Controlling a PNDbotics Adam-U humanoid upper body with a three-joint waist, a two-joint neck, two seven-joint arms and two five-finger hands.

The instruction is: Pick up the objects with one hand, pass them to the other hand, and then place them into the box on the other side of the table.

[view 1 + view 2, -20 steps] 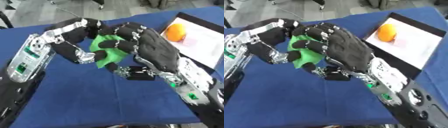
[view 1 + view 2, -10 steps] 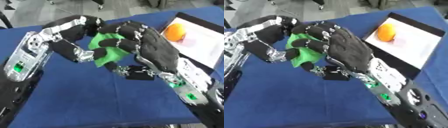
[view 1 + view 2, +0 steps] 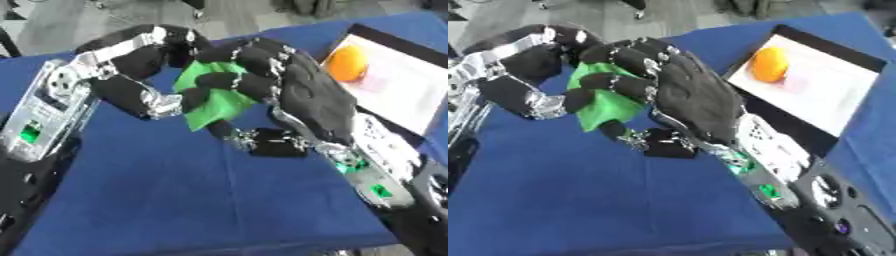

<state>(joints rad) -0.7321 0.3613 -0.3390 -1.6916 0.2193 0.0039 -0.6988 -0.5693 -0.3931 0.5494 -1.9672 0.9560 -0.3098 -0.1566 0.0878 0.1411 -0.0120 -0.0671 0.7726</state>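
A bright green object [image 3: 214,97] hangs above the middle of the blue table, caught between both hands. My right hand [image 3: 297,95] lies over it from the right, its fingers curled across the green top and its thumb below. My left hand [image 3: 140,75] closes on it from the left, fingers arched over the far side and thumb over the near side. Part of the green object is hidden by the two hands. An orange fruit [image 3: 768,64] lies in the white-floored box [image 3: 837,95] at the table's far right.
The blue table cloth [image 3: 175,200] stretches across the near half of the view. Beyond the table's far edge there is grey floor [image 3: 79,20]. The box has dark bands at two ends.
Both hands and the green object stay together at much the same spot; the left hand's fingers have shifted slightly over the green object. The view has tilted a little.
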